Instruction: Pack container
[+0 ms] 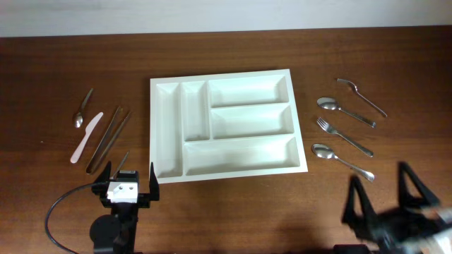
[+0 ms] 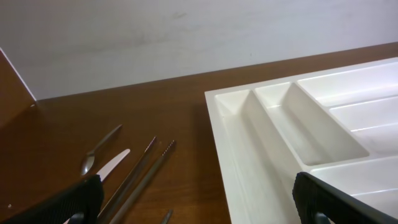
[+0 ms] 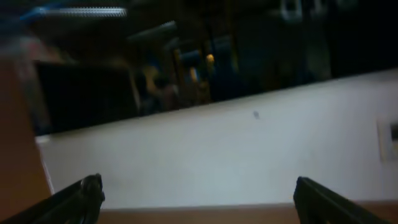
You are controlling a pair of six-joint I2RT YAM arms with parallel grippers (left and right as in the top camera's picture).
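We're seeing the container lying just ahead and right of the left claw and ahead-left of the right claw. It's glossy white plastic, with two narrow upright slots on the side nearer the left claw plus three long cross slots, and all five are showing only bare floor. The left arm is hovering low with its fingers apart, a white knife and long metal sticks ahead-left of it. The right arm is pointing its camera up at the wall, blurred, fingers apart.
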